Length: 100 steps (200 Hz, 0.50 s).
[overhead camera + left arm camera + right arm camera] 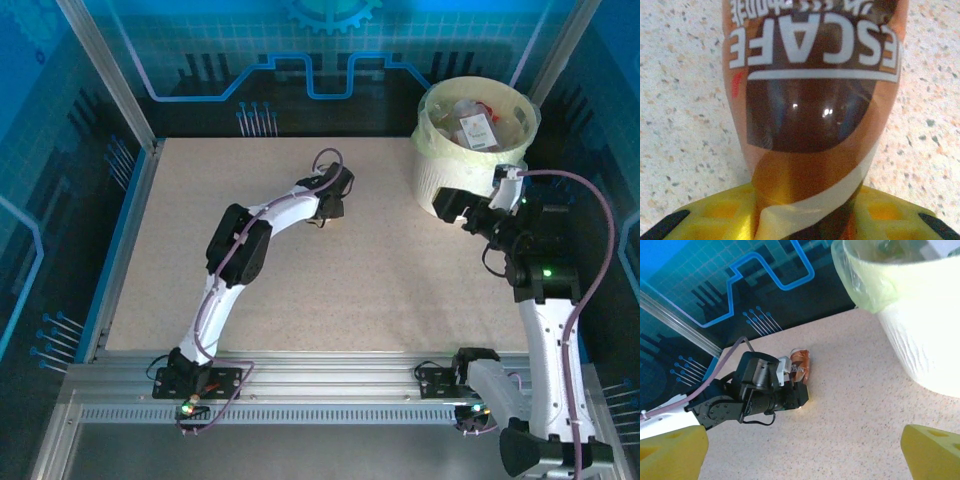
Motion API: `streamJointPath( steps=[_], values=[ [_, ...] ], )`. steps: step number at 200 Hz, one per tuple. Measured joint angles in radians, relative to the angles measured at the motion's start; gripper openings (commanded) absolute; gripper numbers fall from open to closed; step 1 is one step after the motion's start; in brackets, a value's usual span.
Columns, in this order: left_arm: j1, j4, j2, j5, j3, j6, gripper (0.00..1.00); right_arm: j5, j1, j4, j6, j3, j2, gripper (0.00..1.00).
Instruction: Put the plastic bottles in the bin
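Mid-table, far half: left gripper (330, 208) sits here, well left of the bin (437, 178).
Target item: brown-labelled bottle (810, 115), brown and orange wrap with white lettering, partly cut off at the frame edge.
Bottle vs left gripper: bottle lies between the two yellow fingers (720, 215) and extends straight out past their tips over the speckled table (380, 290).
Left gripper state: clamped shut on the brown-labelled bottle, pads pressed on either side of its narrow end.
Contact with table: cannot tell whether the bottle rests on the surface or is just above it.
Bin: far right corner of the table, white wall, pale yellow bag liner (875, 280) folded over the rim.
Bin contents: several discarded bottles (476, 128) piled inside, one with a white label.
Right gripper (447, 207): just beside the near-left wall of the bin, high above the table.
Right gripper state: jaws spread wide, nothing between them.
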State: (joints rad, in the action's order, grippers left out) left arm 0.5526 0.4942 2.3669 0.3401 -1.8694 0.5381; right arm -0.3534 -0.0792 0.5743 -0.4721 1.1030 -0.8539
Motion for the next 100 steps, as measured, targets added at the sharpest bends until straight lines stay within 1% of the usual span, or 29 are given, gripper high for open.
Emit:
streamJointPath(
  steps=[17,45,72,100],
  values=[
    [0.002,-0.056,-0.039,-0.024,0.074,-0.011,0.28,-0.014,0.000,-0.018,-0.020,-0.030,0.000,1.00],
    [0.005,-0.152,-0.120,-0.066,0.220,-0.016,0.24,-0.022,0.000,-0.054,-0.052,-0.082,0.023,1.00],
    [0.015,-0.264,-0.227,-0.106,0.406,-0.018,0.23,-0.027,0.004,-0.084,-0.064,-0.117,0.050,1.00],
    [0.034,-0.373,-0.353,-0.159,0.601,-0.018,0.20,-0.041,0.039,-0.101,-0.063,-0.122,0.051,1.00]
  ],
)
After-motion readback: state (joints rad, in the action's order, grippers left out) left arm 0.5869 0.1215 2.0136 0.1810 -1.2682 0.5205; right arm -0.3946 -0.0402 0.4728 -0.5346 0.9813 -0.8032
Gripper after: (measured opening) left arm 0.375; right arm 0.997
